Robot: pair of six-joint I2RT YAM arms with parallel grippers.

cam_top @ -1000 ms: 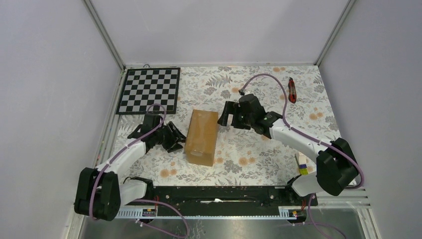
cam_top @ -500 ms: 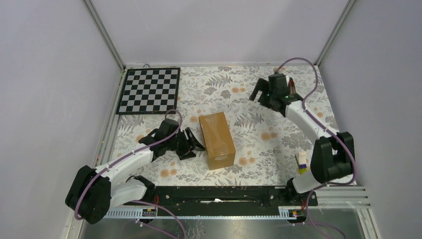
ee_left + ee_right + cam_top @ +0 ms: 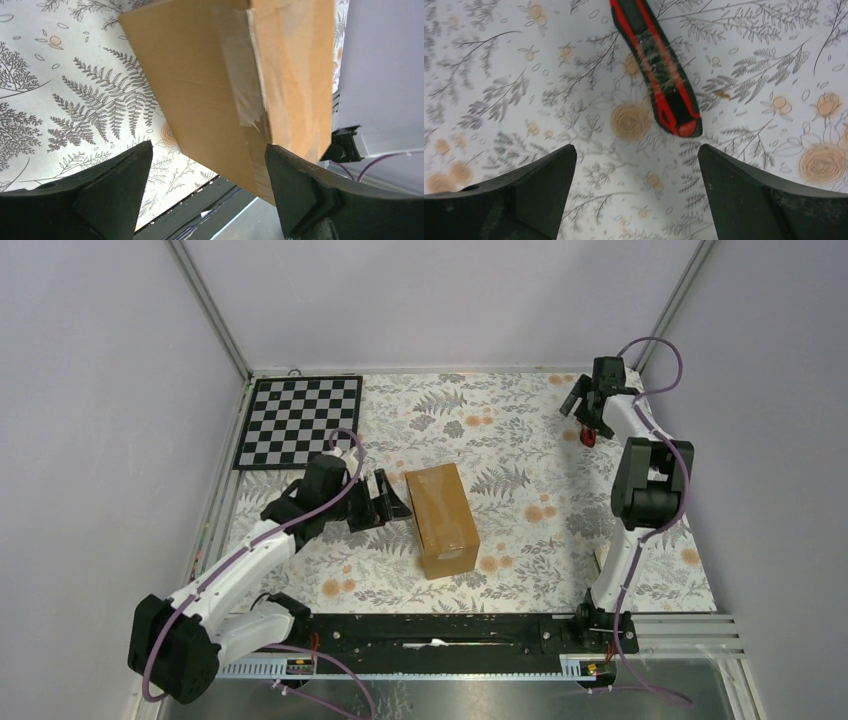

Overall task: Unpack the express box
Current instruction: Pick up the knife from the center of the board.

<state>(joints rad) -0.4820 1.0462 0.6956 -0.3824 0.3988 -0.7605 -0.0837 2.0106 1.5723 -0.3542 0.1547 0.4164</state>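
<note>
Right gripper (image 3: 588,408) moved off box (image 3: 445,520) to far-right cutter (image 3: 656,75), jaws wide, empty. Left gripper (image 3: 207,150) opened wider at box's left side, gripping nothing. Tape (image 3: 245,75) uncut.

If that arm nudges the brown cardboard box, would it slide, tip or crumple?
Probably slide, not tip: the express box lies on a broad face on the flowered table cover. It likely stays stiff, since its walls look flat and its seams are taped. The glossy tape may feel slippery to the open left gripper.
</note>
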